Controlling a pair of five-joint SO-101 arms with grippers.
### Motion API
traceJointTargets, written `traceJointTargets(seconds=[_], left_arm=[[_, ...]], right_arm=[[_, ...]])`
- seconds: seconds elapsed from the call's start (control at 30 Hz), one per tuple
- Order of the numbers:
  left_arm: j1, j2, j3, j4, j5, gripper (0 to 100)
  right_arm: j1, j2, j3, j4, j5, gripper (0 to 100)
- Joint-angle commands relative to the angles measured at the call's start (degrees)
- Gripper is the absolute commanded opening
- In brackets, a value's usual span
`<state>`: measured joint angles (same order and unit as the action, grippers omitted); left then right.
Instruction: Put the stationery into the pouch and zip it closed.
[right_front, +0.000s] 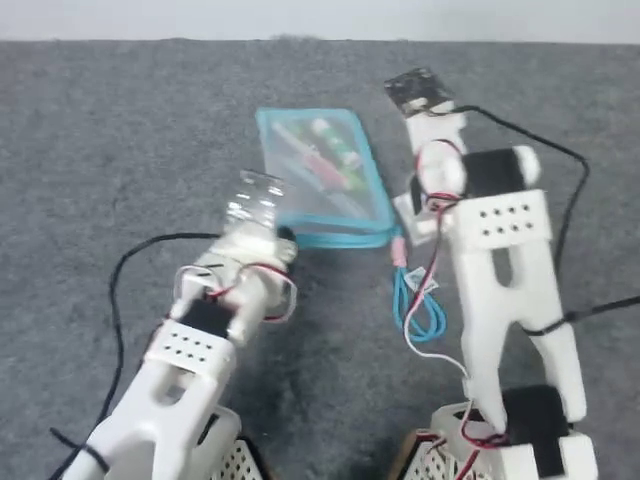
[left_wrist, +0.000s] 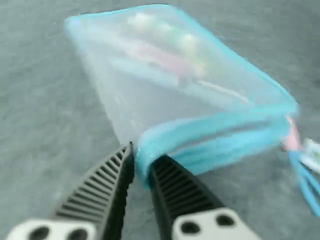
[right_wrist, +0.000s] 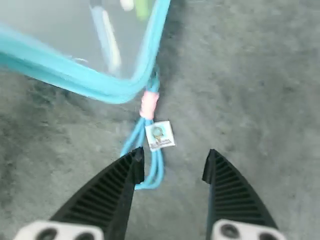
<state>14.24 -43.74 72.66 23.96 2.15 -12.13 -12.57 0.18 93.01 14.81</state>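
Observation:
A clear pouch (right_front: 320, 175) with a turquoise zipper edge lies on the grey carpet, with pens and other coloured stationery (right_front: 325, 155) inside it. My left gripper (left_wrist: 141, 165) is shut on the pouch's (left_wrist: 165, 85) near zipper corner, and it sits at the pouch's lower left corner (right_front: 283, 238) in the high view. A pink zipper pull (right_wrist: 149, 104) with a blue cord loop (right_wrist: 150, 160) and a small tag (right_wrist: 159, 135) trails from the other corner. My right gripper (right_wrist: 174, 157) stands open well above the carpet, one finger (right_wrist: 125, 175) beside the cord.
Grey carpet (right_front: 120, 150) covers the whole table, with free room left of and behind the pouch. The right arm's white body (right_front: 500, 250) stands close beside the pouch's right edge. Black cables (right_front: 115, 300) run along both arms.

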Motion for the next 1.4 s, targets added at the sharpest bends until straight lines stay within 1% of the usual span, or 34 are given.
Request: traceJointTargets(seconds=[0.0,0.1,0.13,0.17,0.2,0.23,0.3,0.33,0.37,0.47,0.5,0.57,0.63,0.67,0.77,0.83,1.0,1.2,1.37], left_arm=[[0.88,-0.79,-0.84,-0.79,-3.6,1],[-10.9,-0.26,-4.09,-0.79,1.23,1],[-12.92,-0.26,-4.44,-0.79,2.99,1],[-13.19,-0.26,-4.44,-0.79,4.13,1],[-12.13,-0.18,-3.82,-0.79,4.13,1],[-9.41,-0.18,-2.51,-0.79,3.16,1],[-3.08,-0.35,-0.57,-0.97,-0.53,1],[-1.76,-0.7,-0.48,-0.79,-1.85,1],[-2.2,-0.88,-0.57,-0.79,-2.29,1],[-7.82,-0.26,-2.59,-0.88,0.53,1],[-8.09,-0.26,-2.07,-0.88,1.23,1],[-5.1,-0.18,-0.13,-0.88,0.79,1],[-0.62,-0.7,1.01,-0.88,-2.2,1],[-0.18,-0.79,0.84,-0.88,-3.25,1],[-2.64,-0.26,-0.92,-0.97,-0.7,1],[-2.55,-0.26,-0.84,-0.79,0.18,1],[-2.02,-0.26,-0.04,-1.14,0.18,1],[-1.85,-0.35,-0.04,-1.14,0.18,1],[-1.85,-0.44,-0.04,-1.14,0.18,1]], right_arm=[[4.97,-3.12,5.36,0.4,4.04,18.4],[9.1,-3.3,13.54,-1.89,9.05,18.4],[10.42,-3.3,16.53,-3.82,10.11,18.4],[11.74,-3.3,19.34,-5.85,10.9,18.4],[12.79,-3.21,21.98,-7.96,11.69,18.4],[13.67,-3.21,24.35,-9.8,12.04,18.4],[14.29,-3.38,28.04,-12.35,12.04,18.4],[14.11,-3.38,29.45,-13.14,12.04,18.4],[13.67,-3.38,30.59,-13.85,12.04,18.4],[12.88,-3.21,32.88,-15.16,12.04,18.4],[12.88,-3.21,33.58,-16.4,12.04,18.4],[12.79,-3.21,34.46,-19.03,11.87,18.4],[12.35,-3.38,34.46,-21.41,11.52,18.3],[11.65,-3.56,34.55,-22.46,11.52,18.2],[8.75,-3.21,34.9,-24.75,11.43,18.1],[6.29,-3.21,34.9,-25.71,11.34,18.1],[1.19,-3.82,34.9,-28.88,6.68,18.0],[-5.85,-3.74,40.79,-41.71,4.04,18.1],[-6.73,-3.12,43.16,-52.44,0.7,18.0]])
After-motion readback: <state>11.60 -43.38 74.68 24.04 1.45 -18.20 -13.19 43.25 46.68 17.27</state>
